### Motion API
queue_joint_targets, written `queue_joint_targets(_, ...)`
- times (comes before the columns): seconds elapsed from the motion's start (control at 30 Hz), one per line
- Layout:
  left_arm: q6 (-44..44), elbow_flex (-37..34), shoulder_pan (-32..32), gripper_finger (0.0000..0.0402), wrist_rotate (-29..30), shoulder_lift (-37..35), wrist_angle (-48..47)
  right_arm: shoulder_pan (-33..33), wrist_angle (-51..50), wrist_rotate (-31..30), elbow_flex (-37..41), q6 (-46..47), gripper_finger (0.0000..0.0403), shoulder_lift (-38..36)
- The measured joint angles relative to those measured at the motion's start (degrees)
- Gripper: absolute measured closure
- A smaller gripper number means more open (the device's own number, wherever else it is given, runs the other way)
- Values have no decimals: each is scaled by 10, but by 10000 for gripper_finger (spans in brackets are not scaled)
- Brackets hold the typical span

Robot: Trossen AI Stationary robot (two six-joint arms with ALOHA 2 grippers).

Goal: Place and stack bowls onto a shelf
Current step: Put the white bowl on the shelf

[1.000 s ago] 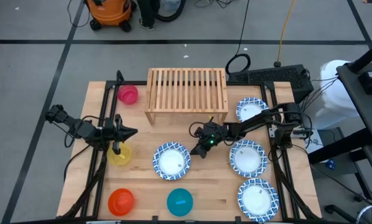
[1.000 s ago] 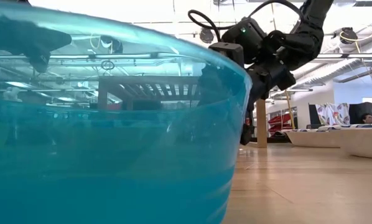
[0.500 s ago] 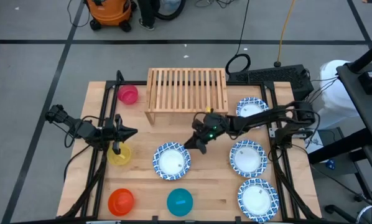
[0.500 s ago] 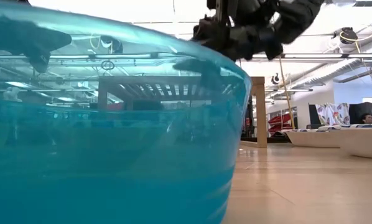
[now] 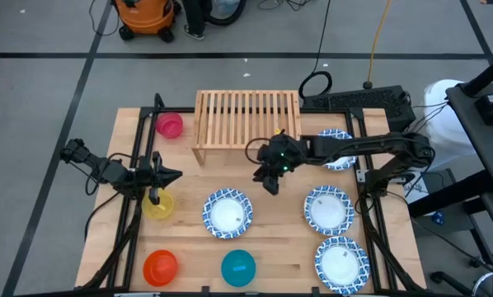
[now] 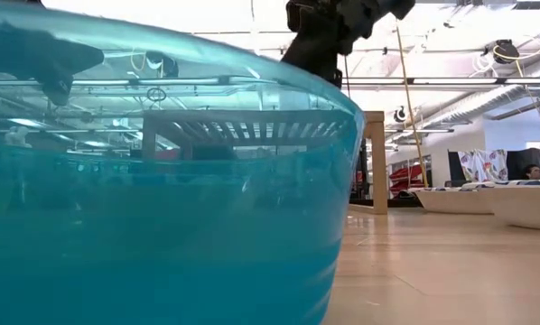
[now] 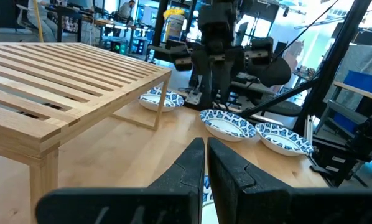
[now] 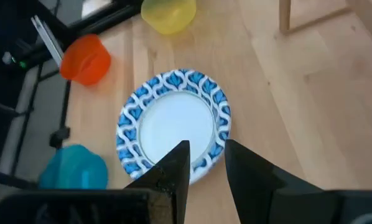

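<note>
Right claw (image 5: pixel 270 183); eight bowls (image 5: pixel 227 213).

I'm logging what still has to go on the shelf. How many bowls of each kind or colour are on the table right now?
Blue-patterned bowls: 4
Pink bowl: 1
Yellow bowl: 1
Orange-red bowl: 1
Teal bowl: 1
Total: 8 bowls, none on the shelf yet.
</note>
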State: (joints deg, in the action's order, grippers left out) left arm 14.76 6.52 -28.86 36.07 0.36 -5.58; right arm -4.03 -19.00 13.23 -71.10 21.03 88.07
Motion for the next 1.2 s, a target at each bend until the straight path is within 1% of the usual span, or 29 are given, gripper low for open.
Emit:
queue_joint_targets(0.1, 9, 0, 0, 378, 0, 0, 2, 0, 3, -14, -7, 16, 310, 0)
queue_joint_targets(0.23, 20, 0, 0, 378, 0, 0, 3, 3, 5, -13, -7, 33, 310, 5)
queue_joint_targets(0.43, 22, 0, 0, 378, 0, 0, 4, 19, 20, -6, -13, 44, 310, 47)
queue_joint_targets(0.5, 23, 0, 0, 378, 0, 0, 11, 25, 17, 15, -30, 41, 310, 71)
queue_joint_targets(0.6, 21, 0, 0, 378, 1, 0, 21, 35, 17, 22, -73, 18, 310, 117)
queue_joint_targets(0.67, 21, 0, 0, 378, 1, 0, 28, 40, -7, 34, -103, 0, 310, 144)
queue_joint_targets(0.83, 20, 0, 0, 378, 1, 0, 28, 47, -49, 34, -146, -22, 310, 190)
queue_joint_targets(0.9, 19, 0, 0, 378, 1, 0, 27, 47, -57, 33, -154, -10, 310, 204)
queue_joint_targets(1.03, 7, 0, 0, 378, 1, 0, 27, 44, -66, 18, -158, 53, 310, 234)
queue_joint_targets(1.2, 3, 0, 0, 378, 1, 0, 27, 42, -67, 17, -158, 130, 310, 272)
